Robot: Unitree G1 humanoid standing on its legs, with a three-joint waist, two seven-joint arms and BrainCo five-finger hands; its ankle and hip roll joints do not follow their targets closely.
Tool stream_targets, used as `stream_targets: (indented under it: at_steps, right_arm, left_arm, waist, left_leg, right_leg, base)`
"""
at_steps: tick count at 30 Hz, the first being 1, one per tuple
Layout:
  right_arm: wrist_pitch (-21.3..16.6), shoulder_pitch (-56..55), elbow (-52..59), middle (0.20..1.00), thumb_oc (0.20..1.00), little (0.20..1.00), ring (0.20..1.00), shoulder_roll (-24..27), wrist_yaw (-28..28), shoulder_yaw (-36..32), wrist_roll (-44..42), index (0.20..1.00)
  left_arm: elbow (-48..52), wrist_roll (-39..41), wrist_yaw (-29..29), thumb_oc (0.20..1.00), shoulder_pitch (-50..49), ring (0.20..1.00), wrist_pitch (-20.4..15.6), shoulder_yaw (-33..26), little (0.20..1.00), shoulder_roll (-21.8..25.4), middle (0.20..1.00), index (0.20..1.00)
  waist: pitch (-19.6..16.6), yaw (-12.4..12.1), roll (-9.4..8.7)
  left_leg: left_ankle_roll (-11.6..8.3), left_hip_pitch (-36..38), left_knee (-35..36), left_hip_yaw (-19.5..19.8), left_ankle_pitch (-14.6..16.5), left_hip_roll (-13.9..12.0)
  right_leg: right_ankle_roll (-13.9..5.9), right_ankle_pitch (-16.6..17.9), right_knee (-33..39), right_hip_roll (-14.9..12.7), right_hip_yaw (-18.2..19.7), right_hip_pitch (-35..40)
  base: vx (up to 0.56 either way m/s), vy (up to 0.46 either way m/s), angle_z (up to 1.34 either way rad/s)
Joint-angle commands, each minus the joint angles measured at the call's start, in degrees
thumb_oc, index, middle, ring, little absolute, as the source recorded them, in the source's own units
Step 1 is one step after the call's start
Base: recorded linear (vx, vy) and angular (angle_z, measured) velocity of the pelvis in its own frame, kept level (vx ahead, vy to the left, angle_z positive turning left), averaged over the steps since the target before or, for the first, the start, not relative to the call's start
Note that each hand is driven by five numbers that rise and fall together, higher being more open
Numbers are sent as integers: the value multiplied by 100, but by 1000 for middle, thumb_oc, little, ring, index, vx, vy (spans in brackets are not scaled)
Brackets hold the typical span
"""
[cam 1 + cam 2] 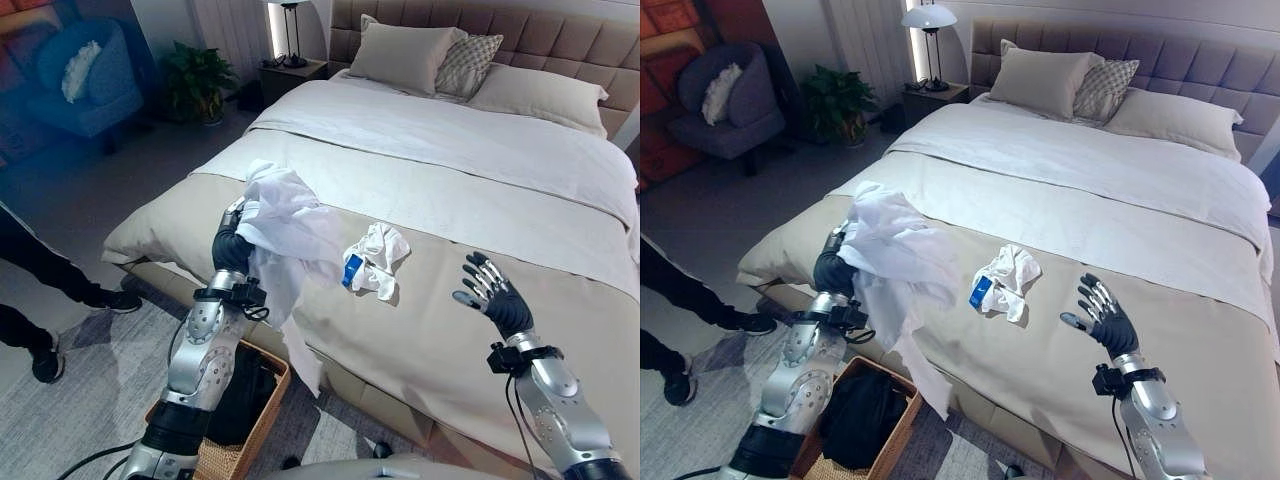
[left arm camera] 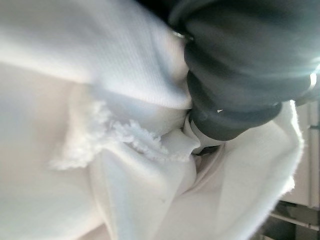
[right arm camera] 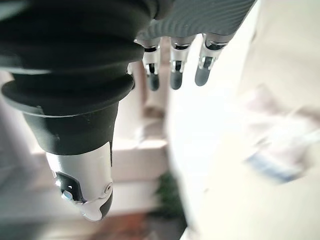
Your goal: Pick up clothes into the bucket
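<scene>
Left hand (image 1: 232, 245) buried in white shirt (image 1: 290, 235), grip unclear; right hand (image 1: 490, 285) open, empty.

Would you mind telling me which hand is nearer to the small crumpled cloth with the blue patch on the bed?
Right, by a clear margin. The right hand hovers open just past the cloth; the left hand, draped in a white garment, is on its other side.

No text, label or number can be read — none legible.
</scene>
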State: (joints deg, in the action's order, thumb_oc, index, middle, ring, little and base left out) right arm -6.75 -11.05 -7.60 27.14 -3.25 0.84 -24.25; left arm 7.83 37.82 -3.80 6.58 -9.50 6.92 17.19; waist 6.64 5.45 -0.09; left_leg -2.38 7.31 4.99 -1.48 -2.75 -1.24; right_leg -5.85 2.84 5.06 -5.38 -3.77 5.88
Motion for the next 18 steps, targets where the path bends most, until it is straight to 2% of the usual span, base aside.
stream_targets:
  at_steps: [1, 4, 10, 15, 16, 18]
  right_arm:
    - [-143, 127, -655, 1000, 1000, 1000, 1000, -241, 42, 215, 572, 1000]
    - [-100, 111, -1576, 1000, 1000, 1000, 1000, -380, 256, 297, 1242, 1000]
    - [-81, 205, -3412, 1000, 1000, 1000, 1000, -701, 495, 560, 1786, 1000]
    - [-51, 115, -4292, 1000, 1000, 1000, 1000, -843, 463, 751, 1975, 1000]
    - [-36, 87, -4797, 1000, 1000, 1000, 1000, -910, 494, 731, 2007, 1000]
    - [-34, 10, -4929, 1000, 1000, 1000, 1000, -952, 475, 736, 2062, 1000]
  left_arm:
    - [549, -140, -30, 200, 330, 200, -720, -438, 200, 141, 200, 200]
    - [658, -237, -93, 200, 386, 200, -818, -728, 200, 252, 200, 200]
    - [964, -358, -398, 200, 578, 200, -1103, -1278, 200, 515, 200, 200]
    - [1056, -729, -637, 200, 779, 200, -1228, -1573, 200, 1021, 200, 200]
    - [962, -997, -793, 200, 811, 200, -1297, -1813, 200, 1426, 200, 200]
    - [883, -1109, -921, 200, 715, 200, -1380, -2072, 200, 1638, 200, 200]
  waist:
    - [-251, -8, -267]
    - [-234, -8, -253]
    - [-197, -17, -215]
    - [-146, -16, -199]
    - [-123, -17, -184]
    - [-90, -31, -169]
  left_leg:
    - [106, -200, -674, 97, 698, 241]
    - [105, -199, -676, 84, 712, 244]
    - [84, -203, -672, 75, 720, 235]
    - [65, -223, -653, 94, 704, 231]
    - [56, -231, -649, 105, 705, 230]
    - [47, -250, -651, 109, 698, 234]
  right_leg:
    - [-217, -378, -800, -316, -153, -192]
    - [-221, -373, -797, -315, -150, -197]
    - [-233, -364, -778, -311, -138, -210]
    - [-243, -370, -788, -304, -156, -232]
    - [-249, -371, -794, -307, -168, -241]
    - [-252, -369, -798, -305, -171, -262]
  base:
    - [0, 0, 0]
    - [0, 0, 0]
    - [0, 0, 0]
    - [0, 0, 0]
    - [0, 0, 0]
    - [0, 0, 0]
